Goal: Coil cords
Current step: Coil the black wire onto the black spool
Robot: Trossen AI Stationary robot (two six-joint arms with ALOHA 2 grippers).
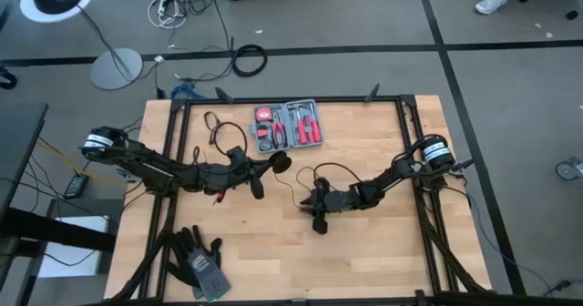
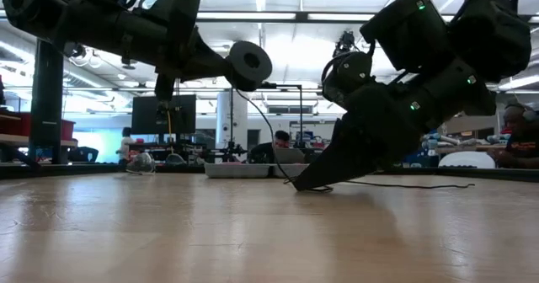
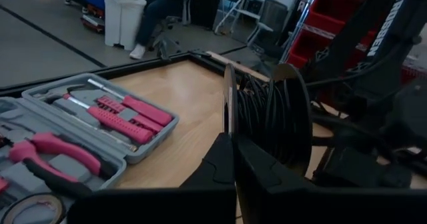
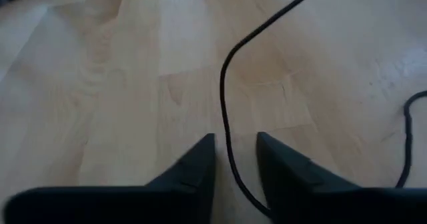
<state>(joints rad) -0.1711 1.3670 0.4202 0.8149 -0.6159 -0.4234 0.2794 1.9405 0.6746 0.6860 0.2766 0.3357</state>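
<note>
The left gripper [image 1: 273,163] sits near the middle of the table, its fingers closed on the rim of a small black spool [image 3: 270,121] that carries turns of thin black cord and is held up off the wood. The free run of the cord [image 4: 225,91] trails from the spool down to the tabletop and lies in loose curves toward the right side. There the right gripper [image 4: 235,154] is tipped down to the wood with its fingers apart and the cord passing straight between them — the pinch is not yet made. To do this step well, the fingers should close squarely on the strand while it sits centred in the gap, since so thin a wire likely slips out sideways or rides under a fingertip. Once pinched, the strand wants gentle, even tension toward the spool — too hard a pull could drag it off the flange. The open tool kit [image 1: 287,126], by the far edge, lies well apart.
</note>
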